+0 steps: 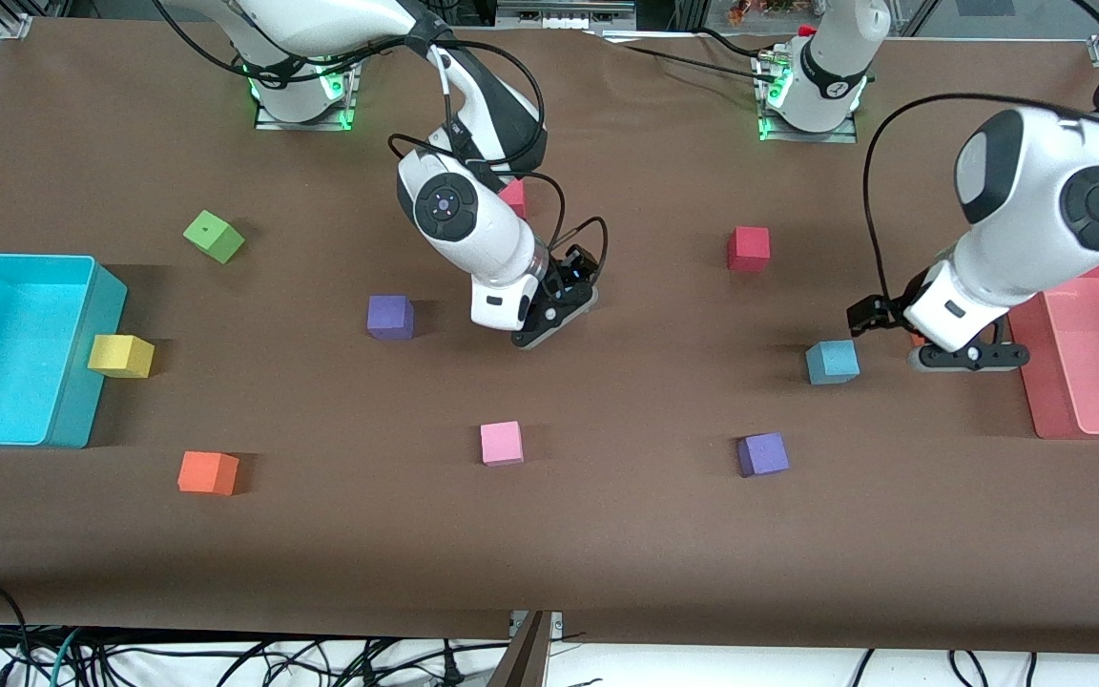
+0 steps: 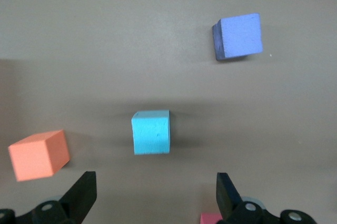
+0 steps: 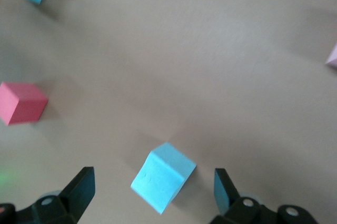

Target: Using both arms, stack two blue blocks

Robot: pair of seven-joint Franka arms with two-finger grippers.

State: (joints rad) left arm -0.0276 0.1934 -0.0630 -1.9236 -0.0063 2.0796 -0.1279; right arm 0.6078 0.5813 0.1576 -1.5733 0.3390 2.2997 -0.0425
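- Cubes nearest the front camera form a loose row on the brown tabletop (image 1: 607, 553): an orange cube (image 1: 207, 472) toward the right arm's end, a pink cube (image 1: 501, 443) in the middle, and a purple cube (image 1: 762, 454) toward the left arm's end.
- Farther from the camera, one blue block (image 1: 832, 362) sits flat on the tabletop, just beside the left hand (image 1: 969, 357).
- The left hand is high over the tabletop next to the red bin (image 1: 1050, 401), its fingers (image 2: 81, 195) spread wide with nothing between them; in the left wrist view that blue block (image 2: 151, 132) lies ahead of the fingertips, untouched.
- A yellow cube (image 1: 120, 356) touches the cyan bin (image 1: 82, 401) at the right arm's end.
- The right hand (image 1: 554, 320) is high over mid-table beside a second purple cube (image 1: 390, 317), fingers (image 3: 79, 187) wide apart and empty.
- The other blue block (image 3: 163, 177) shows in the right wrist view, lying between and just ahead of those fingers, not gripped; the front view hides it under the arm.
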